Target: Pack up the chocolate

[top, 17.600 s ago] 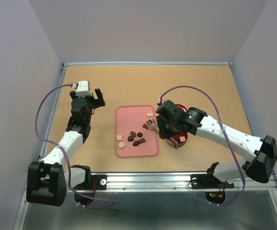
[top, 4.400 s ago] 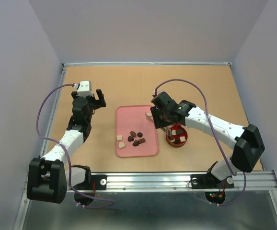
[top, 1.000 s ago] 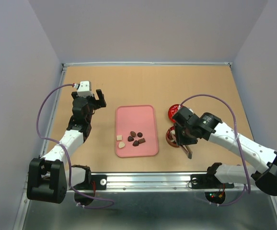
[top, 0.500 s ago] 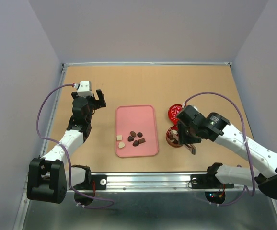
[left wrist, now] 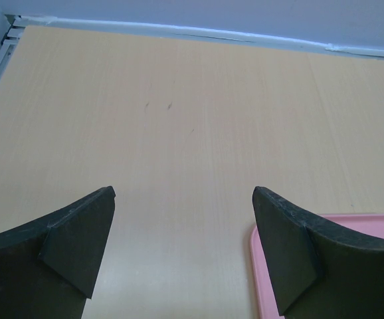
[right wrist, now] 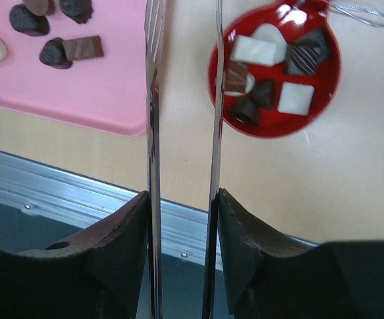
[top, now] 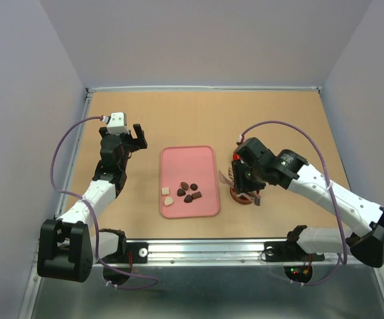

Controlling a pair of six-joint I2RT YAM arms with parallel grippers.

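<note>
Several chocolates (right wrist: 52, 52) lie on the tray (right wrist: 112, 86) just left of the nearer right gripper's (right wrist: 182, 199) tongs (right wrist: 153, 100) (blades parted, empty).

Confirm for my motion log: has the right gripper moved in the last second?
Yes. The right gripper, holding tongs, moved left toward the pink tray and away from the near rail.
</note>
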